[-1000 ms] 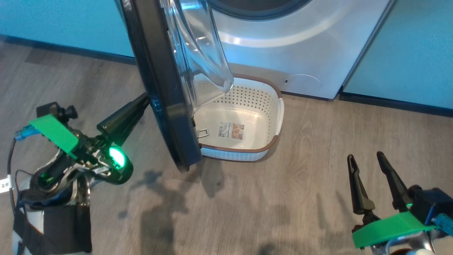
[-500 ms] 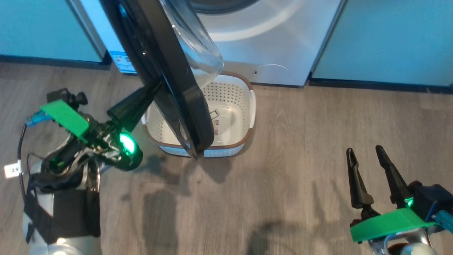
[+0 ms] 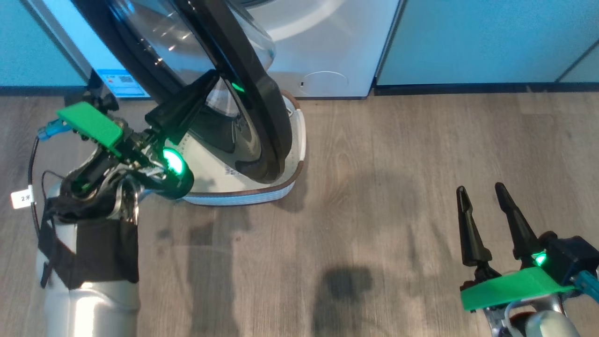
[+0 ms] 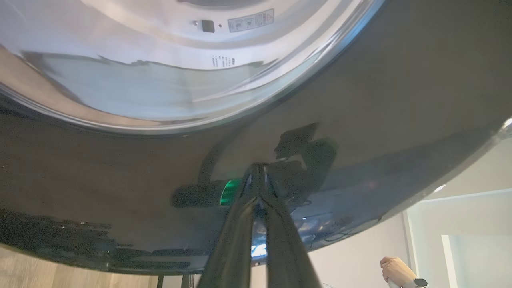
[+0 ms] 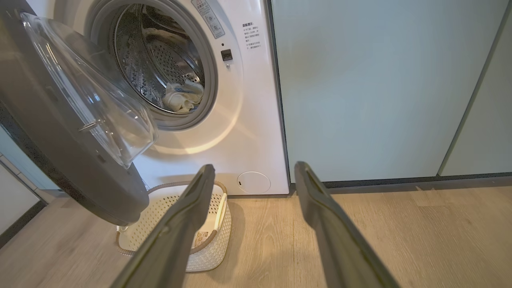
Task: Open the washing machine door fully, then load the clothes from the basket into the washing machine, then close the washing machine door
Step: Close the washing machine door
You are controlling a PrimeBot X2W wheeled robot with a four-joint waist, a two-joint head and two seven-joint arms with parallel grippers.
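Note:
The washing machine [image 3: 327, 47] [image 5: 248, 120] stands with its door [image 3: 255, 98] [image 5: 40, 132] partly open, swung out over the basket [image 3: 262, 193] [image 5: 214, 250] on the floor. In the steel drum lie the clothes [image 5: 182, 98], pale fabric with a blue patch. The basket's label shows on its bare bottom. My left gripper [image 3: 213, 76] [image 4: 259, 168] is shut, its tips pressed against the glossy black outer rim of the door [image 4: 120, 180]. My right gripper [image 3: 480, 188] [image 5: 254, 166] hangs open over the floor to the right, well clear of the machine.
Pale teal cabinets [image 3: 491, 42] [image 5: 380, 88] flank the machine on a dark plinth. Wood floor [image 3: 374, 210] stretches between my two arms. A person's hand [image 4: 394, 269] shows past the door's lower edge in the left wrist view.
The head camera has turned, sliding the scene left. The door has swung toward the machine's opening with my shut left gripper against it, and now covers more of the basket. The right gripper has moved a little.

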